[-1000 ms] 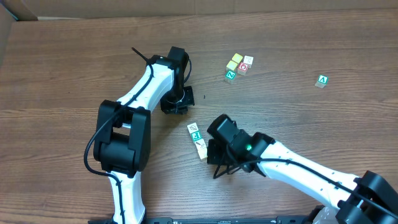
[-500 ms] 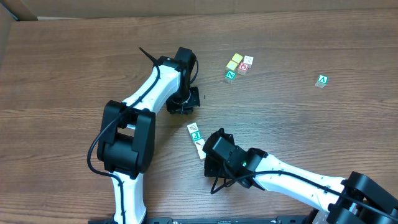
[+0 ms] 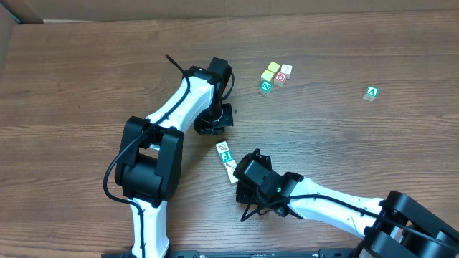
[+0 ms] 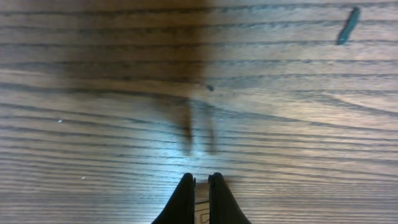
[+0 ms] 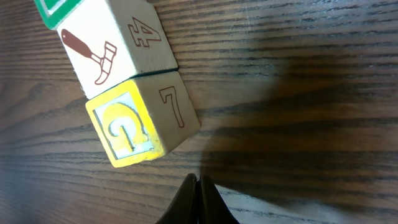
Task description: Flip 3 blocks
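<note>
Left hand (image 4: 200, 185): fingers pressed together, empty, low over bare desk (image 3: 72, 86), near the blocks. Four blocks (image 3: 227, 161): touching row, mid-desk. Wrist view shows hammer block (image 5: 106, 46) against yellow G block (image 5: 127, 127). Right hand (image 5: 199, 186): closed tight, empty, just beside G block. Farther right: cluster of small cubes (image 3: 275, 76), lone A cube (image 3: 371, 92).

Holds left gripper (image 4: 201, 179) pinched shut above the middle of the tabletop (image 3: 72, 86), right gripper (image 5: 198, 180) closed too, arm stretched from the near-right corner.
</note>
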